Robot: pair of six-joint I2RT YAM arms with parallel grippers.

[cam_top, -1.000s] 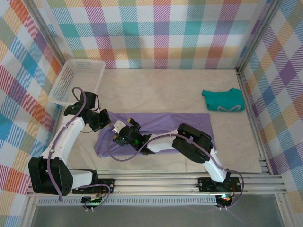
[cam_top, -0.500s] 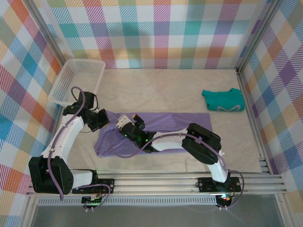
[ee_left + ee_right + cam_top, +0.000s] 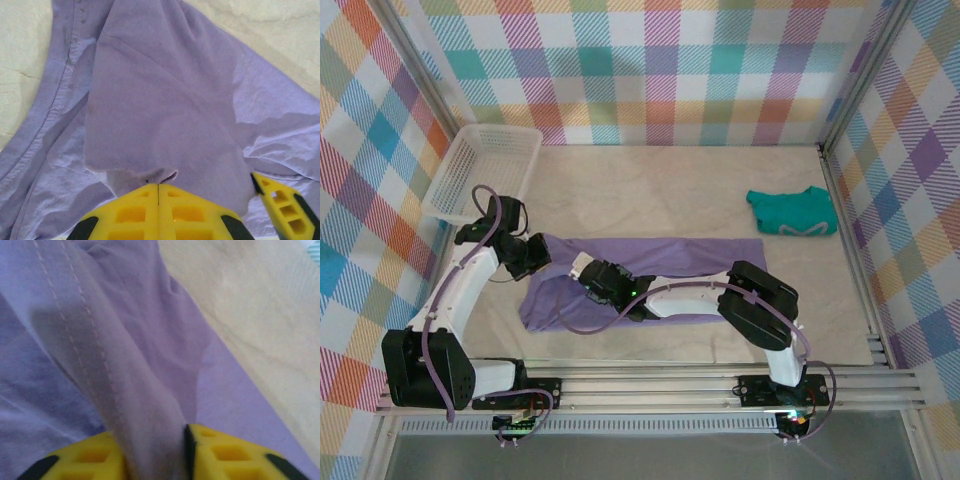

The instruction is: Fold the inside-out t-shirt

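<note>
The lavender t-shirt (image 3: pixel 700 258) lies as a long band across the middle of the table (image 3: pixel 670 190), its left end partly hidden beneath both arms, where the left gripper (image 3: pixel 158 192) is pressed together on a lifted flap and the right gripper (image 3: pixel 150 440) pinches a stitched hem.

Basket (image 3: pixel 485 168) far-left, teal garment (image 3: pixel 792 213) far-right; table (image 3: pixel 650 195) beyond t-shirt (image 3: pixel 700 255) open.
</note>
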